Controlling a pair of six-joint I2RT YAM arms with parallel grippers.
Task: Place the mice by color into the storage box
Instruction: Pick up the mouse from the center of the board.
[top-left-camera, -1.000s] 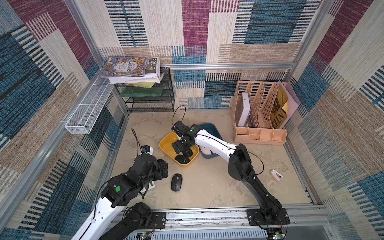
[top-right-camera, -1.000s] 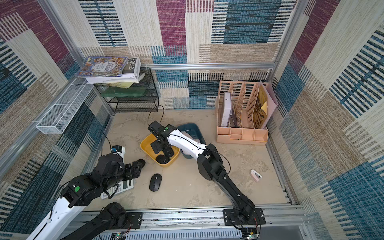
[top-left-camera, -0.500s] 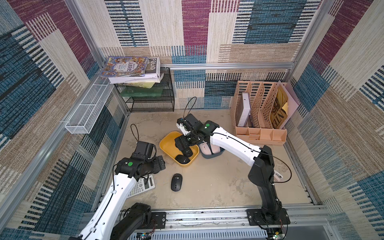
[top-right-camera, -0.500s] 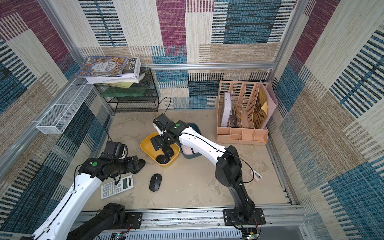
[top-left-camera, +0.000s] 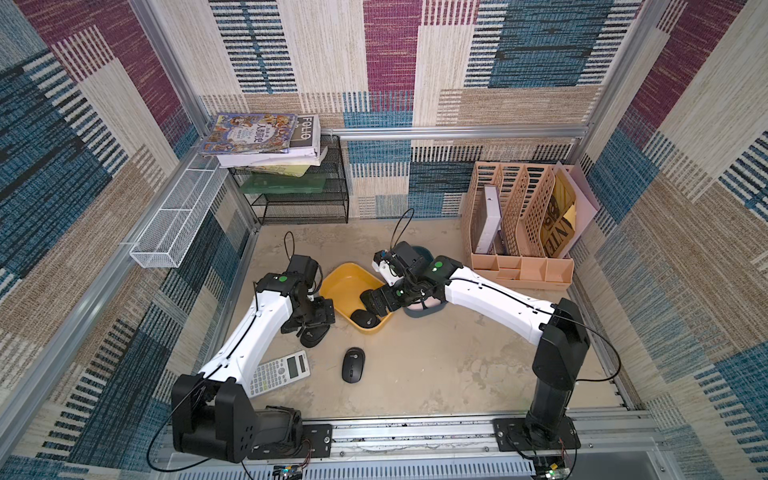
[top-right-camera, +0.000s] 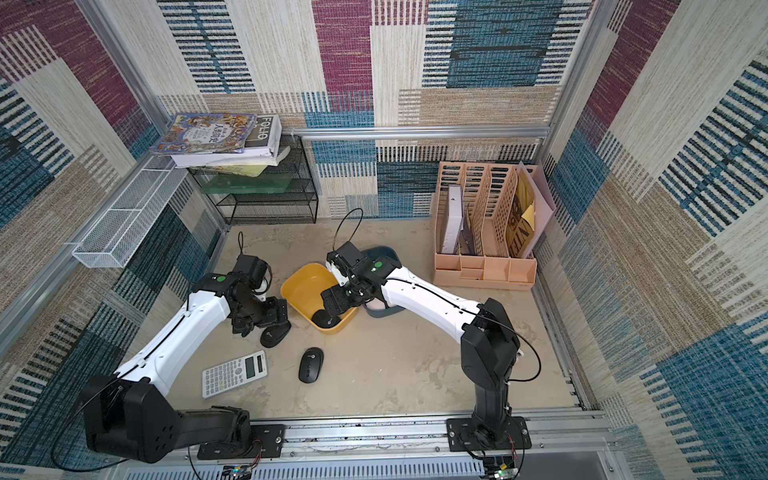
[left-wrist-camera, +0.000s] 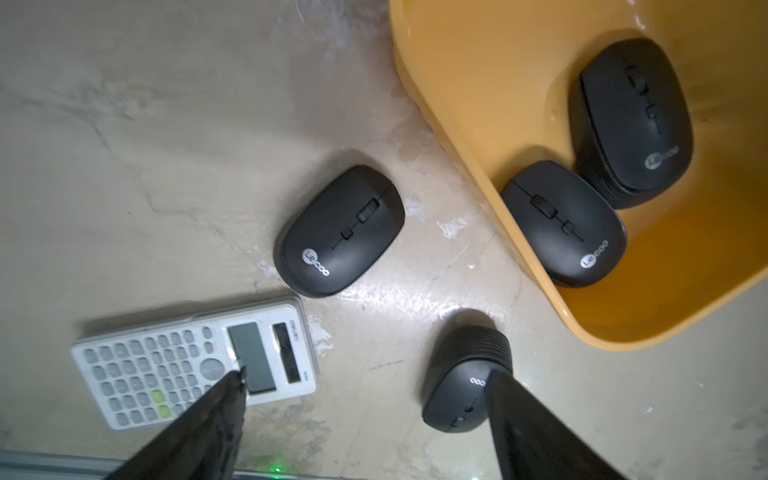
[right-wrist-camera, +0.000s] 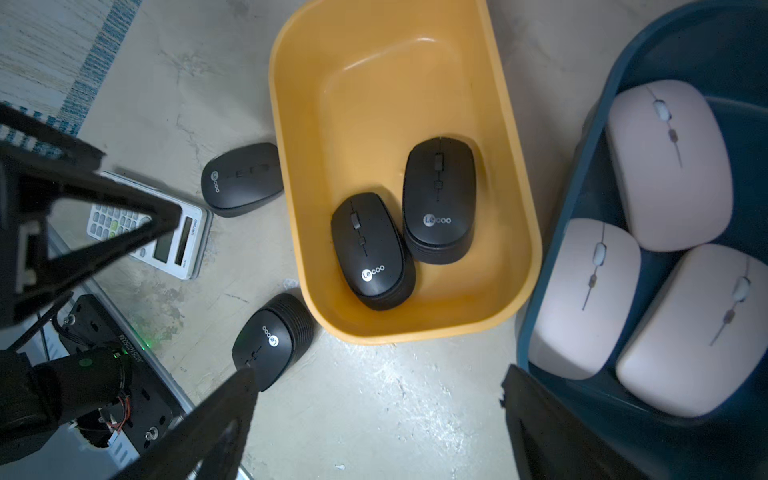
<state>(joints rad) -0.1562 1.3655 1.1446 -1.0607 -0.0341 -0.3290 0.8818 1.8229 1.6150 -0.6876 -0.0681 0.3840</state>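
Swung inward, the left gripper (left-wrist-camera: 368, 378) now hangs wide open and empty over a ribbed-sided loose black mouse (left-wrist-camera: 461, 386) just beside the glossy yellow tub (right-wrist-camera: 374, 62). Two matte black mice (right-wrist-camera: 370, 249) lie inside it. Three smooth pink mice (right-wrist-camera: 669, 162) fill the blue tub (right-wrist-camera: 706, 41), mostly hidden under the right arm (top-left-camera: 490, 297) in both top views. A fourth black mouse (top-left-camera: 353, 364) lies near the calculator (top-left-camera: 280, 372). The right gripper (right-wrist-camera: 378, 378) gapes empty above the tubs.

We count four black rounded plastic computer mice (right-wrist-camera: 370, 249): two in the single yellow plastic tub (right-wrist-camera: 277, 166) and two on the tabletop (right-wrist-camera: 374, 395) beside it. Three flat pale pink mice (right-wrist-camera: 669, 162) lie in the single dark blue tub (right-wrist-camera: 592, 133). There is one white keypad calculator (top-left-camera: 279, 372).
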